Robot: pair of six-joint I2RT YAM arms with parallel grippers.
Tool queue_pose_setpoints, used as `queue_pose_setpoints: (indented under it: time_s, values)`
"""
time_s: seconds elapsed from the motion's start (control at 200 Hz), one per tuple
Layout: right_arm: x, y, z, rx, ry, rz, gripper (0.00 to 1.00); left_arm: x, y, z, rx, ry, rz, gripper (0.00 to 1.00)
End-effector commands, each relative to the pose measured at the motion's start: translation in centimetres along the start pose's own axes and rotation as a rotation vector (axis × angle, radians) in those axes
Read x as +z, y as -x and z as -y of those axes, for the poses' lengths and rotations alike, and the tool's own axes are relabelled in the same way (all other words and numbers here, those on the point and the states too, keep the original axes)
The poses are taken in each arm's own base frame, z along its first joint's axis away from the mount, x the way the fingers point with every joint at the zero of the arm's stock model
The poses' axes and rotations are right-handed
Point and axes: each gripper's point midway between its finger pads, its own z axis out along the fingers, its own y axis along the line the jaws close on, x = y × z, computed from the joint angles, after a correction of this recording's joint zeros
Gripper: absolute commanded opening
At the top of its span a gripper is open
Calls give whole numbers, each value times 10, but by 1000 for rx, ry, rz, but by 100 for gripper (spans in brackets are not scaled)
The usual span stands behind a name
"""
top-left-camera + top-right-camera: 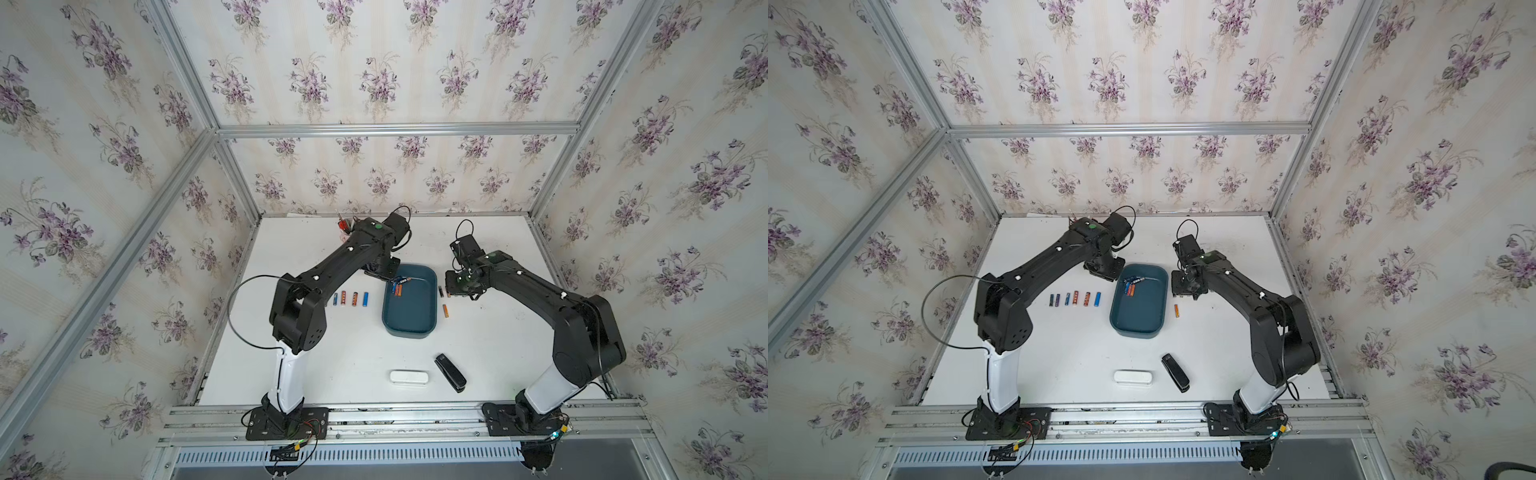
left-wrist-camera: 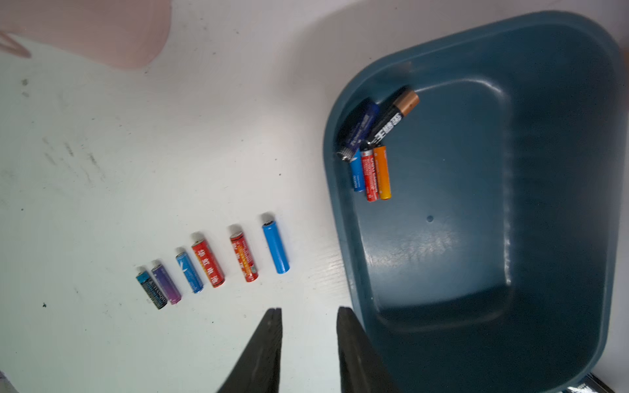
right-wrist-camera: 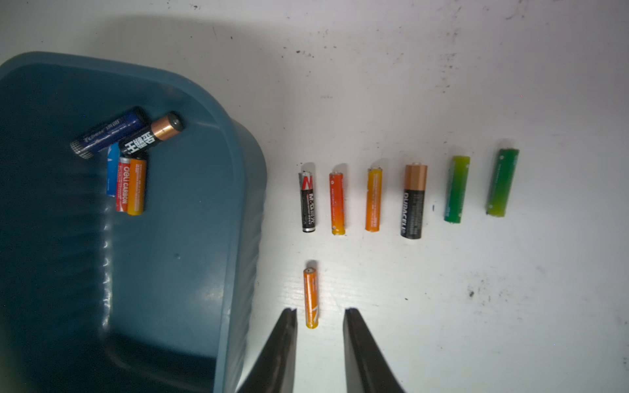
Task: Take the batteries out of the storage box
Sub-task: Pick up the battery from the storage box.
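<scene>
The dark teal storage box (image 1: 411, 318) sits mid-table. In its far left corner lies a small heap of batteries (image 2: 372, 153), blue, black, red and orange, which also shows in the right wrist view (image 3: 131, 160). My left gripper (image 2: 309, 309) hangs open and empty over bare table just left of the box's far end. Several batteries (image 2: 211, 262) lie in a row left of the box. My right gripper (image 3: 320, 310) is open above the table right of the box, over the end of a lone orange battery (image 3: 311, 297) that lies loose. Another row of batteries (image 3: 413, 200) lies beyond it.
A pink cup (image 2: 102, 30) with tools stands at the back, partly hidden behind my left arm. Near the front edge lie a white oblong case (image 1: 409, 377) and a black stapler (image 1: 451, 372). Aluminium frame rails bound the table.
</scene>
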Motion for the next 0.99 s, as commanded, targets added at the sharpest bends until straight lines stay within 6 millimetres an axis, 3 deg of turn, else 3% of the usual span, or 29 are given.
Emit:
queue_pose_setpoints:
  time_s: [0.0, 0.39, 0.989]
  values:
    - [-3, -2, 8, -4, -10, -6, 29, 11, 3, 10, 21, 45, -33, 33]
    - [-2, -7, 32, 26, -17, -15, 30, 51, 21, 41, 15, -36, -45, 34]
    - [3, -9, 39, 28, -20, -31, 29, 97, 17, 66, 7, -122, -109, 32]
